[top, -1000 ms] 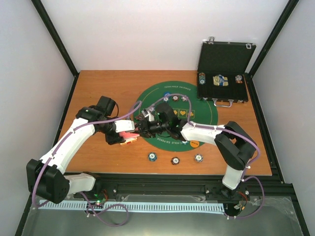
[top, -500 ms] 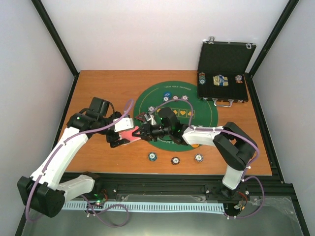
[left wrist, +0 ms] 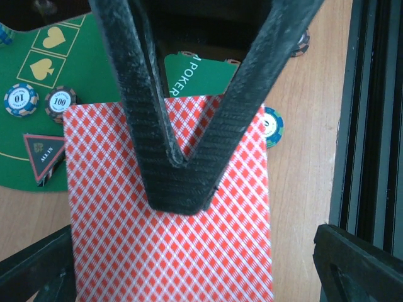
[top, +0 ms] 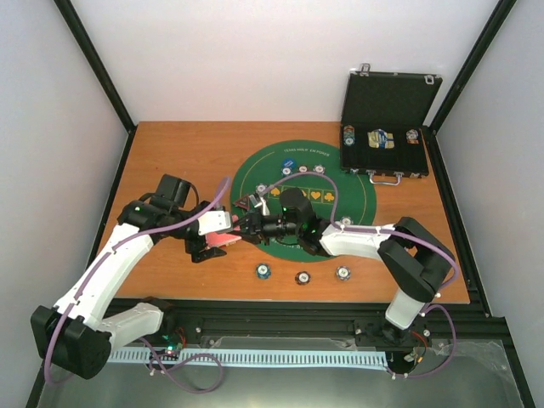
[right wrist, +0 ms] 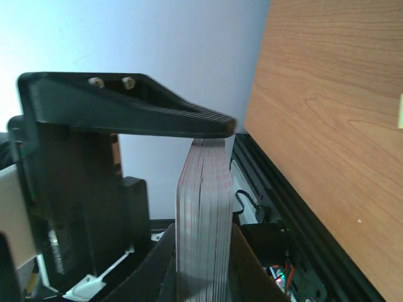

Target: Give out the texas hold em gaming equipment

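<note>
At the left edge of the green poker mat (top: 357, 200), just off its rim, both claws met over the tabletop (top: 187, 153). The deck of red-backed cards (left wrist: 126, 239) was up in the air there, not lying on the mat. The right claw (left wrist: 179, 189) was clamped narrow on the deck, its black tip pressed on the patterned back. The right wrist view showed the stack edge-on between the fingers, card edges roughly squared. The left claw (left wrist: 195, 277) stood wide, one finger on either side of the deck's near end, gripping nothing; contact can't be told.

Three poker chips (top: 303, 277) sat in a row just off the mat's near edge. More chips and the dark triangle (left wrist: 44, 151) lay on the mat's left part. The black case (top: 387, 127) stood open off the mat's far right edge.

Handling, as a judgement:
- The deck is light, but it is a loose stack of slick cards that will likely shear or fan if squeezed off-centre.
- A single card is thin and bendy; the whole stack is fairly stiff.
- Best hold is flat across both faces, close to the middle of the free end and away from the right claw's tip.
- Pinch firmly and evenly; an edge-only grip would probably spill cards.
</note>
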